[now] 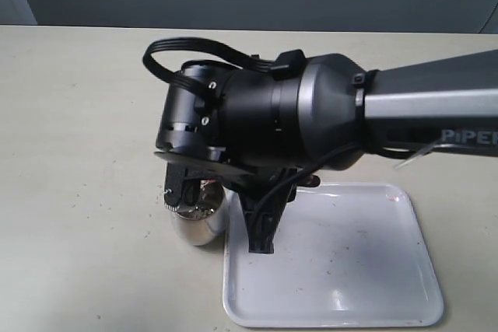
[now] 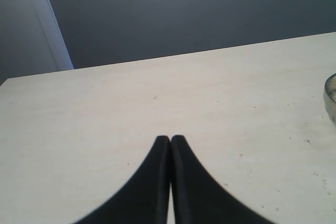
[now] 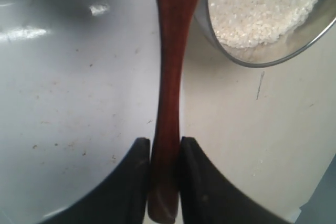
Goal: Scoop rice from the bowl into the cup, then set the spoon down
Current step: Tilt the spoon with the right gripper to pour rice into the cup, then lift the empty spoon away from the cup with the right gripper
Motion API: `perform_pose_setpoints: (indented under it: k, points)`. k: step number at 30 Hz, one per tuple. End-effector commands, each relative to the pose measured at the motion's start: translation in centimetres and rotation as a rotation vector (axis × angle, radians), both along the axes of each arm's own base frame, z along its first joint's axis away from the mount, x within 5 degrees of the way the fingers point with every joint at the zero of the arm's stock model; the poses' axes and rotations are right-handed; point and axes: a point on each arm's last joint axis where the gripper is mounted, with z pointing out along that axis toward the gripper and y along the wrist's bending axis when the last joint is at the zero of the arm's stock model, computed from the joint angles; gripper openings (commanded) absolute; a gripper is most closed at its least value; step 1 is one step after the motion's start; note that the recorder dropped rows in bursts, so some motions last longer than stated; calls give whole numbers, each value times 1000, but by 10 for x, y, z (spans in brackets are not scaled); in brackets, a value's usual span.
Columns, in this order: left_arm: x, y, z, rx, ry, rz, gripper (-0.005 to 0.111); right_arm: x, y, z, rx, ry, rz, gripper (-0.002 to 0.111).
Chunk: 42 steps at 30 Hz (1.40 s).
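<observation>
— Reddish-brown wood is clamped between the fingers of the right gripper [image 3: 165, 142]. The spoon [image 3: 170, 51] is held by its thin handle, and its head is lost beyond the edge of the right wrist view. How much can be counted as done?

— Little can be confirmed. The rice [image 3: 257, 3] is heaped, white and fine-grained, in what is judged to be the bowl [image 3: 283, 51], a wide shiny steel vessel just beside the handle. The cup [image 1: 198, 219] is seen standing on the table [image 1: 78, 114], just beside a corner of the white tray [image 1: 350, 270] and under the right arm. Whether any grains have been tipped into it cannot be told.

— And what is left?

— The setting-down is not yet done, since the spoon is gripped above tray and table. Scooping is judged to be under way, but whether the spoon is loaded cannot be told.

— Is the left gripper [image 2: 170, 139] engaged?

— No. Its fingers are pressed together on nothing, above the table.
</observation>
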Motion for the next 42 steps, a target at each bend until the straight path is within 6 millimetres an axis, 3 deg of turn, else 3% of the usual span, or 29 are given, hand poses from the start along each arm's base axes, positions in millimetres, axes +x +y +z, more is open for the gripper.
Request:
perform_pose_setpoints:
  k: [1, 32, 42]
  points:
    - [0, 0, 2, -7, -9, -3, 1, -1, 0, 0, -9, -22, 2, 0]
    - [0, 0, 2, -7, -9, -3, 1, -10, 5, 3, -7, -68, 27, 0]
    - [0, 0, 2, -7, -9, -3, 1, -11, -15, -16, -83, -115, 1, 0]
